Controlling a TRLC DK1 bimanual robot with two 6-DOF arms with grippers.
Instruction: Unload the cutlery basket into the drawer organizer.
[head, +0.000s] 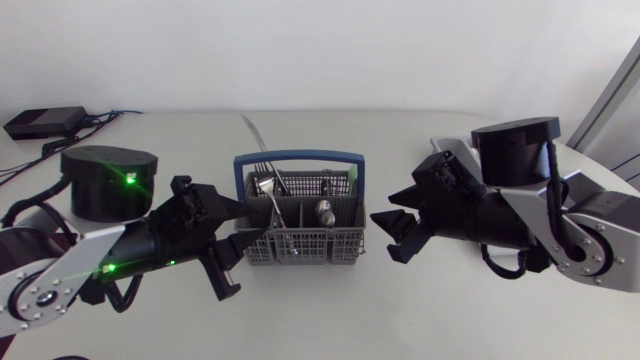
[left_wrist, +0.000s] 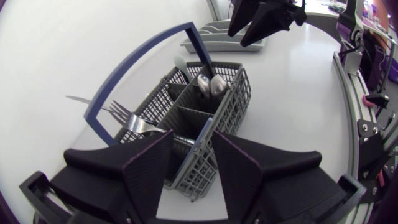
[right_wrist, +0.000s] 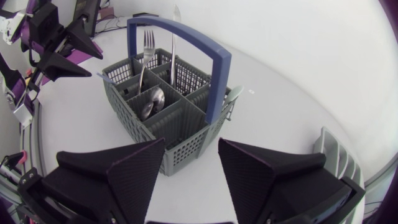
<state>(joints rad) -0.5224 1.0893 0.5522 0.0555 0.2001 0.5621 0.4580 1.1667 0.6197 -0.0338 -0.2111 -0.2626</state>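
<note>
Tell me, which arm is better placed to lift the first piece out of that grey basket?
Probably the left. The left gripper, open, hovers by the near end of the basket, with the fork just ahead. The right gripper, open too, stands apart from it.

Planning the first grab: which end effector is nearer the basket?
The left end effector: it hovers by the basket's near end, open, while the right end effector stands clear of it.
</note>
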